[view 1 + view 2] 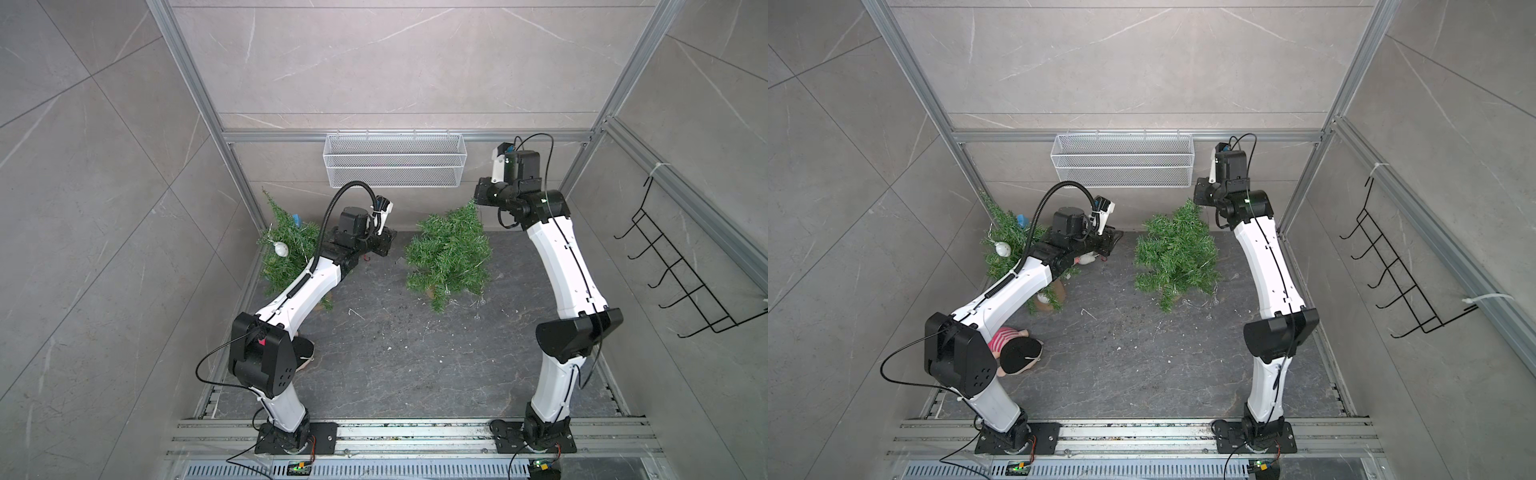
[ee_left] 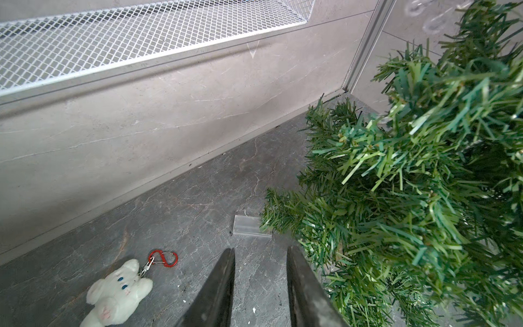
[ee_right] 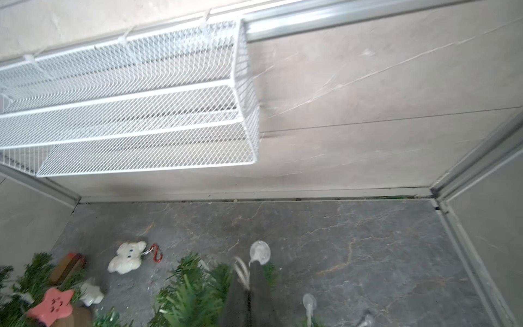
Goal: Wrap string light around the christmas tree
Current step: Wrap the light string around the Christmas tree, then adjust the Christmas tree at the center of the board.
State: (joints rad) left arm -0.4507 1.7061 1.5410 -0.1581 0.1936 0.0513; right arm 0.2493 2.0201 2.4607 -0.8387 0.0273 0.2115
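**Right gripper clenched on string light**

It grips just above the christmas tree, far on the counter, right of centre. The left gripper, partly open and empty, hangs left of the tree.

Green tree at one o'clock; blue-eyed white bunny, red clip; grey veined floor; white mesh basket; pink star, perhaps dotted.

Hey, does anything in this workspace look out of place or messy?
Yes. A white plush keychain lies loose on the floor near the back wall, and a doll lies beneath the left arm; neither suits tree wrapping. Small debris litters the floor.
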